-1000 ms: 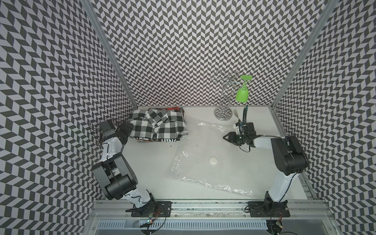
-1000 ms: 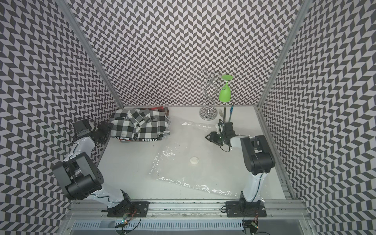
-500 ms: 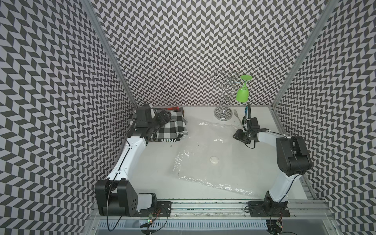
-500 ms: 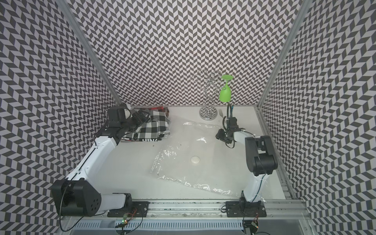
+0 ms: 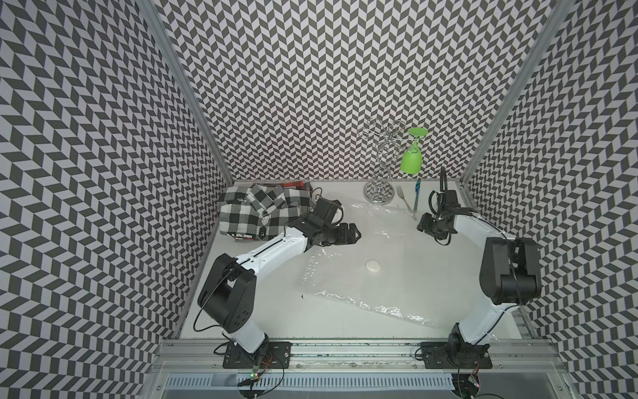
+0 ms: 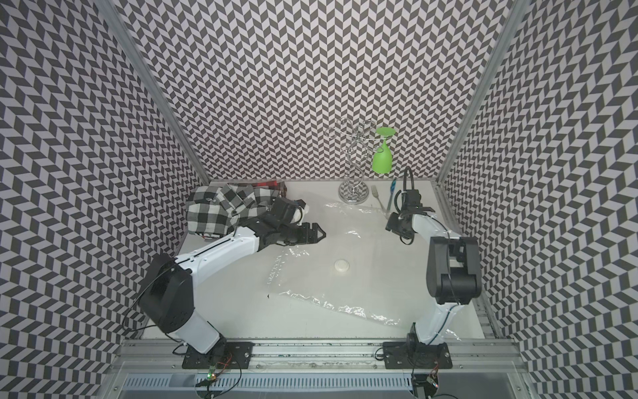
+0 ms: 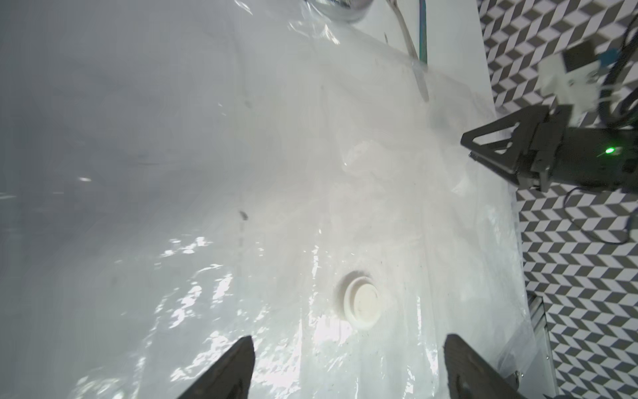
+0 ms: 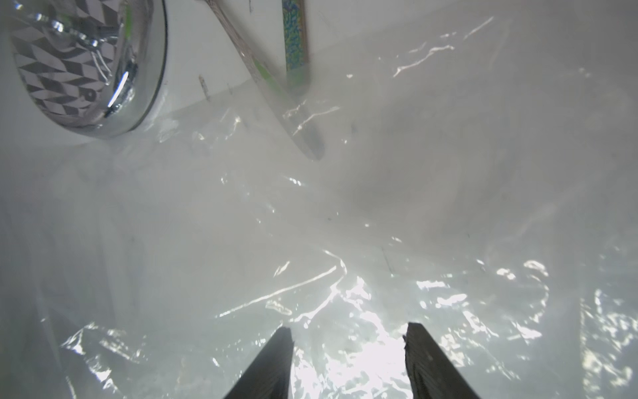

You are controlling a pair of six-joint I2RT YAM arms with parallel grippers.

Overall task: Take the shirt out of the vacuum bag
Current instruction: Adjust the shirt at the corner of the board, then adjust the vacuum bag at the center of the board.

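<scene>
The black-and-white checked shirt (image 5: 255, 212) (image 6: 217, 212) lies folded at the table's back left, outside the vacuum bag. In both top views the vacuum bag (image 5: 397, 286) (image 6: 362, 286) lies flat and transparent across the middle, its round white valve (image 5: 373, 267) (image 7: 362, 302) facing up. My left gripper (image 5: 356, 234) (image 6: 321, 233) (image 7: 348, 340) hovers over the bag's left part, just right of the shirt, wide open and empty. Over the bag's back right corner, my right gripper (image 5: 421, 227) (image 6: 389, 226) (image 8: 348, 328) has its jaws apart, with only crinkled film below them.
A chrome stand (image 5: 379, 193) at the back carries an upside-down green glass (image 5: 411, 160). A fork (image 5: 404, 198) and a blue-handled brush (image 5: 417, 195) lie beside its base, touching the bag's back edge. A red item (image 5: 293, 184) sits behind the shirt. Patterned walls enclose three sides.
My left arm swung from the left wall across the shirt and now reaches over the bag. My right gripper drifted slightly toward the back right. The shirt stayed put, but the bag shifted slightly toward the back right.
</scene>
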